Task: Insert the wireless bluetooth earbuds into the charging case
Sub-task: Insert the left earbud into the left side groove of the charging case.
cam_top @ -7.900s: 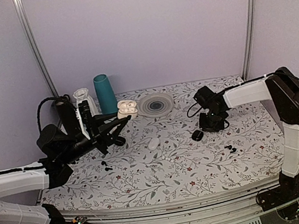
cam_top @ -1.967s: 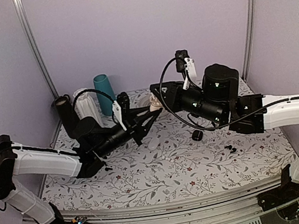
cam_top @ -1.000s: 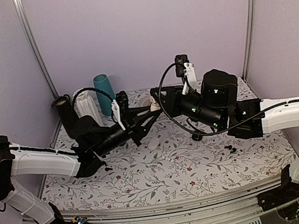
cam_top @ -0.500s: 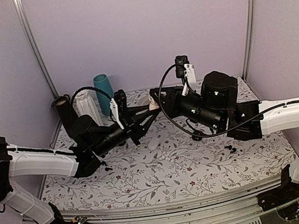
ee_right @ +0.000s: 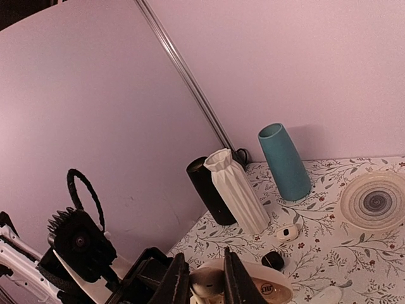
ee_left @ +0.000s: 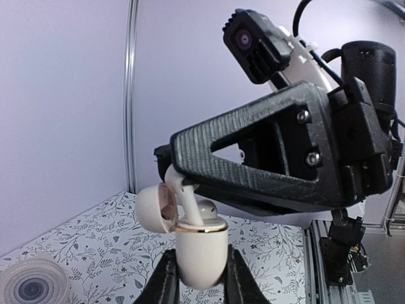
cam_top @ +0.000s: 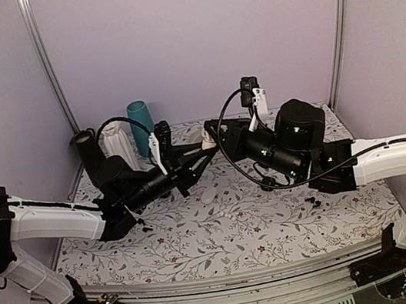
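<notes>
Left gripper (ee_left: 201, 269) clamps the glossy white clamshell charging case (ee_left: 201, 244), lid open, high above the floral table (cam_top: 224, 234). Right gripper (ee_right: 203, 272) pinches a tiny white plastic earbud (ee_left: 193, 208). Only the left wrist view shows its stem at the case's mouth; whether it is seated is unclear. Overhead, both arms stretch inward and meet mid-air near the teal vase (cam_top: 141, 125).

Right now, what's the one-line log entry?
left gripper: shut on charging case, open, airborne | right gripper: shut on earbud, stem at case mouth

Charging case (ee_left: 201, 253): smooth glossy white plastic, shiny gold-coloured rim. Right gripper's fingers (ee_left: 253, 113): matt black, finely ridged plastic.
</notes>
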`<state>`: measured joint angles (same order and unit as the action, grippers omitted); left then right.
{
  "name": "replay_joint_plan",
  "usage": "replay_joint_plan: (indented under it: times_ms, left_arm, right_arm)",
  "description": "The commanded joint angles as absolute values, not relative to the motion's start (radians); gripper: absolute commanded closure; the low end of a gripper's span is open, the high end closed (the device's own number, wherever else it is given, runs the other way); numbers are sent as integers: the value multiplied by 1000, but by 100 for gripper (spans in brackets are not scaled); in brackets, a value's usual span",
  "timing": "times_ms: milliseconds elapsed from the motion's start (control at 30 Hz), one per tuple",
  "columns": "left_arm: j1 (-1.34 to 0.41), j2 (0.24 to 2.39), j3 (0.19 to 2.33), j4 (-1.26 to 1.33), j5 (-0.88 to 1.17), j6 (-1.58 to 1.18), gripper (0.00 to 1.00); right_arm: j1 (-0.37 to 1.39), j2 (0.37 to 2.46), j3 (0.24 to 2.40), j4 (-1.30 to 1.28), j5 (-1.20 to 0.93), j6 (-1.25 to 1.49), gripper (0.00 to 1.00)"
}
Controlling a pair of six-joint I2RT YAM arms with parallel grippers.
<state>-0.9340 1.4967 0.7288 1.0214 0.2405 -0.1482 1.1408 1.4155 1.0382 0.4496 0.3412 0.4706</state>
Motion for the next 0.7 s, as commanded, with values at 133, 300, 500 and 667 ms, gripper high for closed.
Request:
replay_joint_plan:
  times_ms: [133, 300, 500, 667]
  left_arm:
    - [-930, 1442, 746, 1102, 205, -165, 100]
    - [-928, 1435, 741, 1107, 194, -166, 100]
    - [-925, 1434, 738, 1111, 189, -168, 100]
    - [-924, 1433, 735, 1114, 193, -169, 100]
  right_arm:
    - [1152, 1406, 1006, 406, 336, 471, 82]
    - [1155, 1404, 1001, 403, 339, 471, 82]
    - [1156, 1406, 1001, 401, 340, 469, 82]
    - [1155, 1411, 1005, 394, 338, 466, 82]
